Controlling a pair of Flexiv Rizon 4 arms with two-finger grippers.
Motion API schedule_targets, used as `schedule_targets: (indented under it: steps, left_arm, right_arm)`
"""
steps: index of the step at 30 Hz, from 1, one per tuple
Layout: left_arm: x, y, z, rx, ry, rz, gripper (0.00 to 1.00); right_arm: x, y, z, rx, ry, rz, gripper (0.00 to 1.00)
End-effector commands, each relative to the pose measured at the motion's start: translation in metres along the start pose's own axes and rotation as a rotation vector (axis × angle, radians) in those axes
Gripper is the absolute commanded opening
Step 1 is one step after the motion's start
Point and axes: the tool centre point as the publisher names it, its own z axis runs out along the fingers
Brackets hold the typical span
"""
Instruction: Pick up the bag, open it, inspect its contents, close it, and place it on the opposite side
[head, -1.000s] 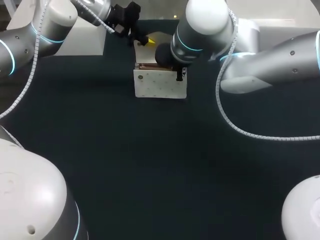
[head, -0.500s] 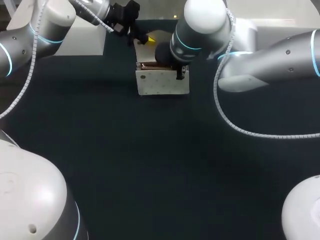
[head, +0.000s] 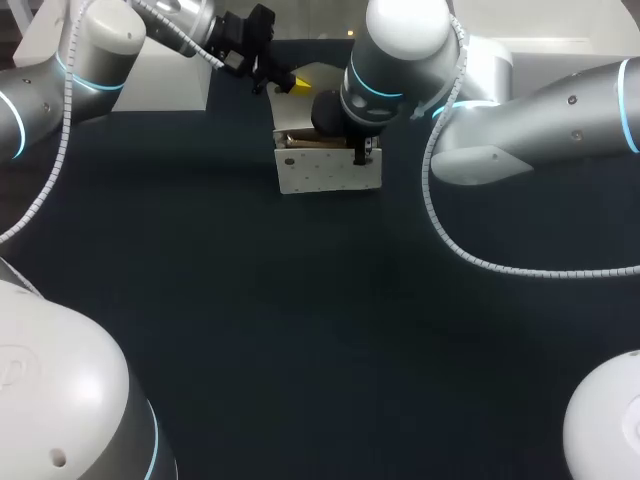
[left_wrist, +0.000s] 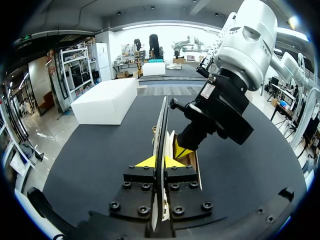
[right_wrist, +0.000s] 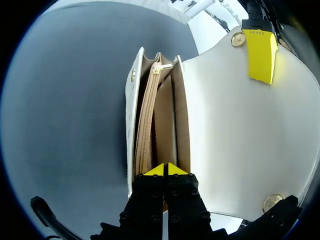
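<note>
A white bag (head: 325, 172) stands upright at the far middle of the table, its flap raised. My left gripper (head: 290, 85) is shut on the flap (left_wrist: 162, 125), which runs edge-on between its yellow tips (left_wrist: 161, 161). My right gripper (head: 358, 148) reaches down into the bag's mouth from above. In the right wrist view its tips (right_wrist: 166, 169) are shut on a thin inner wall at one end of the bag. The tan lining (right_wrist: 162, 115) and a zipped pocket (right_wrist: 145, 135) show. The flap (right_wrist: 235, 130) lies spread to one side, with a left fingertip (right_wrist: 260, 55) pinching its edge.
A white block (head: 170, 75) sits on the dark table (head: 300, 320) at the far left, beside my left arm. My right arm's big wrist (head: 400, 60) hangs over the bag and hides its back edge.
The bag has shifted slightly to the right and away, together with both grippers. Both grips are unchanged.
</note>
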Motion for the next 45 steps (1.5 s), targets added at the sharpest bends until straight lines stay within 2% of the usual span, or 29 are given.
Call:
schedule_targets:
  steps: [1, 4, 5, 6, 7, 8, 9, 24, 45]
  left_arm:
    - [-0.010, 0.000, -0.001, 0.006, 0.039, -0.003, 0.00]
    - [-0.010, 0.000, -0.001, 0.006, 0.054, -0.003, 0.00]
    - [-0.010, 0.000, -0.001, 0.004, 0.059, -0.002, 0.00]
    - [-0.010, 0.000, 0.000, 0.008, 0.066, 0.000, 0.00]
    - [-0.010, 0.000, 0.000, 0.008, 0.068, 0.001, 0.00]
    - [-0.011, 0.000, 0.001, 0.005, 0.072, 0.003, 0.00]
    - [-0.011, 0.000, 0.001, 0.005, 0.083, 0.006, 0.00]
    - [-0.012, 0.004, 0.009, 0.004, 0.126, 0.031, 0.00]
    - [-0.011, 0.005, 0.009, 0.005, 0.129, 0.048, 0.00]
  right_arm:
    - [0.001, 0.000, 0.008, 0.016, 0.017, 0.005, 0.00]
    - [0.002, -0.001, 0.012, 0.016, 0.033, 0.005, 0.00]
    - [0.002, -0.001, 0.013, 0.018, 0.035, 0.004, 0.12]
    - [0.002, -0.001, 0.014, 0.018, 0.037, 0.004, 0.34]
    - [0.002, -0.001, 0.014, 0.017, 0.039, 0.004, 0.48]
    - [0.001, -0.001, 0.015, 0.017, 0.039, 0.004, 0.76]
    - [0.001, -0.001, 0.015, 0.013, 0.039, 0.004, 1.00]
    - [0.002, 0.000, 0.024, -0.006, 0.062, 0.002, 1.00]
    - [0.001, 0.001, 0.025, -0.008, 0.066, -0.003, 1.00]
